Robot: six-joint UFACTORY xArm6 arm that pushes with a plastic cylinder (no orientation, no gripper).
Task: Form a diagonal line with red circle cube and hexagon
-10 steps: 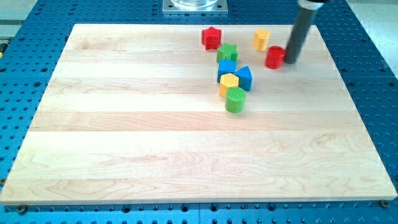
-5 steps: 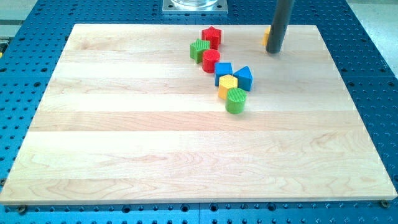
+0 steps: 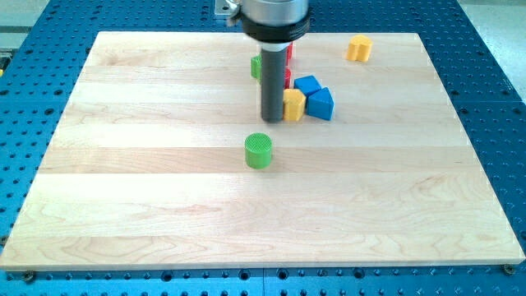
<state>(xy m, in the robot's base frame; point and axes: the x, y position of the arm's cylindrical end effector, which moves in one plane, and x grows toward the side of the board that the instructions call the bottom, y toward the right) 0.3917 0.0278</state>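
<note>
My rod stands near the board's top middle, and my tip (image 3: 271,120) rests on the board just left of the yellow hexagon (image 3: 293,104). The blue cube (image 3: 306,85) sits up and right of the hexagon, and a blue triangular block (image 3: 322,104) touches the hexagon's right side. The red circle (image 3: 287,78) is mostly hidden behind the rod; only a red sliver shows. A red star (image 3: 289,51) and a green block (image 3: 256,67) also peek out from behind the rod.
A green cylinder (image 3: 259,151) stands alone below and left of my tip. A yellow block (image 3: 358,48) sits near the board's top right edge. The wooden board (image 3: 123,205) lies on a blue perforated table.
My rod moved from the top right to the left of the cluster. The green cylinder shifted down and left, away from the hexagon. The hexagon moved slightly up.
</note>
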